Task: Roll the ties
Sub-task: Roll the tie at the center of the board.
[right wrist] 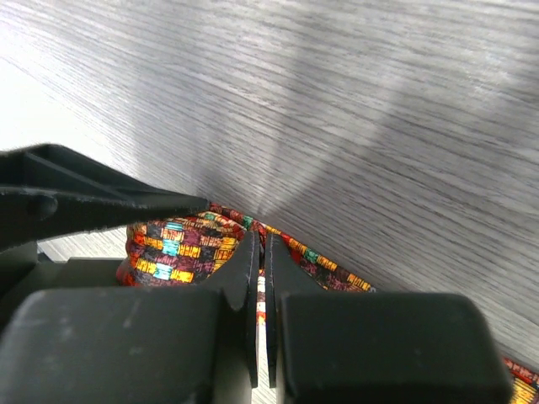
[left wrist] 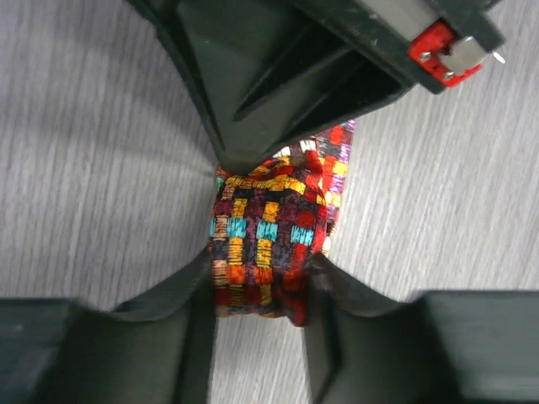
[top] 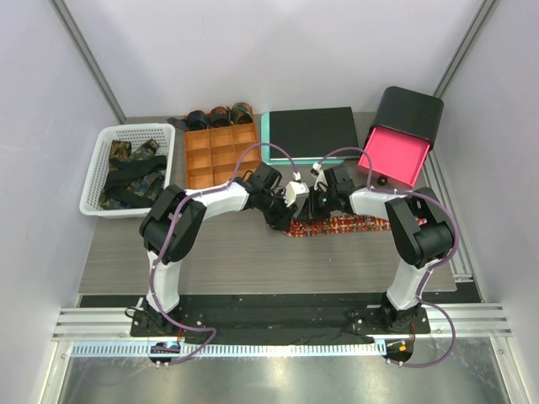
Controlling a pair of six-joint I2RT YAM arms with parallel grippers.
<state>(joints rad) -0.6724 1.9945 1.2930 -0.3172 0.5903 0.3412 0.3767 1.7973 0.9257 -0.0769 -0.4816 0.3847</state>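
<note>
**A:** Entry one, overhead view. Arm poses?

**B:** Both arms reach inward and meet mid-table. The left gripper (top: pixel 291 214) and the right gripper (top: pixel 315 210) hang tips-down, close together. They are over the left end of a red-orange multicoloured fabric check tie (top: pixel 354 225), which lies flat to the right across the grey wood-grain table (top: pixel 219 252). Bare tabletop shows below and to the left of it. Along the upper edge:
- a white plastic basket (top: pixel 97 181) holding dark ties (top: pixel 126 172)
- an orange compartment tray (top: pixel 221 156)
- a black board with a teal rim (top: pixel 307 130)
- a black box with a pink flap (top: pixel 396 156)

**A:** Entry two, left wrist view?

**B:** The left gripper (left wrist: pixel 263 282) has its fingers closed against both sides of the check tie's coil (left wrist: pixel 269 231), mid-frame. The right gripper (left wrist: pixel 253 156) reaches in from the top and touches the coil. Its red tab (left wrist: pixel 434 52) sits in the upper right.

**A:** Entry three, right wrist view?

**B:** The right gripper (right wrist: pixel 259 252) has its jaws pressed together, tips at the check tie (right wrist: pixel 181 248). I cannot tell whether any fabric is pinched. The coil sits lower left and the strip runs off lower right.
</note>
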